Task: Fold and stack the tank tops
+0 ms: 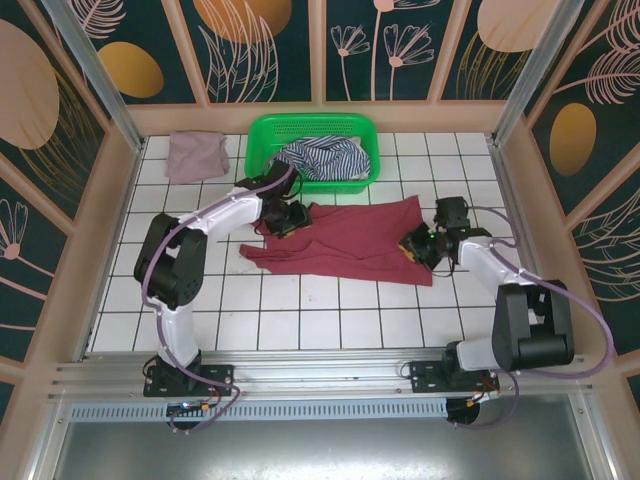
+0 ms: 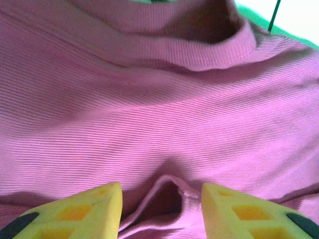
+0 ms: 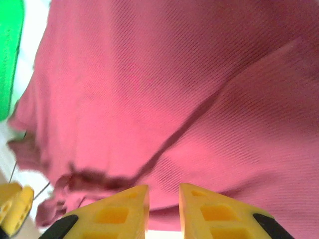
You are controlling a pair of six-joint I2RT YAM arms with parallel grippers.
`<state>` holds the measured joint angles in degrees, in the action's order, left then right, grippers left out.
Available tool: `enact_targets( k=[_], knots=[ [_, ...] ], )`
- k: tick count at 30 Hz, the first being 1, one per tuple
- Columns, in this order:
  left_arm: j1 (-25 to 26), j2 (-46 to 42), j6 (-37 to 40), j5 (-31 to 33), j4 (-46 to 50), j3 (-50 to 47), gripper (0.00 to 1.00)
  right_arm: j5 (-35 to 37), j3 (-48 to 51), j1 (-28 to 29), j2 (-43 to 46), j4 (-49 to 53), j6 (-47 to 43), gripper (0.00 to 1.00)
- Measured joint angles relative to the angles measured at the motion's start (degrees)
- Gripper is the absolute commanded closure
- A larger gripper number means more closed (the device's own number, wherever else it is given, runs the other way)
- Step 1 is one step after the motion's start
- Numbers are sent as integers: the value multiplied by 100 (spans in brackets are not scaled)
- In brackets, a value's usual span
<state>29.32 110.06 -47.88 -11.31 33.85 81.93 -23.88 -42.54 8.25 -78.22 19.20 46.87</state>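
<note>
The maroon tank top [image 1: 345, 245] lies spread on the white tiles in the middle, wrinkled. My left gripper [image 1: 283, 218] sits at its upper left edge. It is open, and a raised fold of the hem [image 2: 172, 191] stands between its yellow fingers [image 2: 99, 204] without touching them. My right gripper [image 1: 418, 245] is at the top's right edge, closing above the maroon tank top [image 3: 164, 99], with a narrow gap between its fingers [image 3: 119, 209]. The mauve-pink top [image 1: 195, 155] lies folded flat at the back left. The striped top [image 1: 325, 160] is heaped in the basket.
The green plastic basket [image 1: 262, 135] stands at the back centre, just behind the maroon top and close to the left arm. Its green wall [image 3: 10, 50] appears in the right wrist view. Bare tiles lie in front of the maroon top, between the arm bases.
</note>
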Motion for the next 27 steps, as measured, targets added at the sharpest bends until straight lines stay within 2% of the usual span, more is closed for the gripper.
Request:
enact_targets(
  k=[4,9,14,20,27],
  knots=[
    [-48,-579,367,151,448,-205,51,-267,195,697,52,-376,295,80],
    [-144,-1228,848,284,1036,-857,51,-448,90,1517,-636,-870,474,81],
    [-468,-1486,1266,422,1478,-1200,51,-509,-323,2039,-1386,-1263,494,82],
    [-715,-1517,1665,378,1394,-1609,51,-533,-822,2229,-2050,-1578,457,82],
    [-1161,-1287,2031,382,1088,-1635,52,-507,-1113,2229,-2570,-1799,391,82]
  ],
)
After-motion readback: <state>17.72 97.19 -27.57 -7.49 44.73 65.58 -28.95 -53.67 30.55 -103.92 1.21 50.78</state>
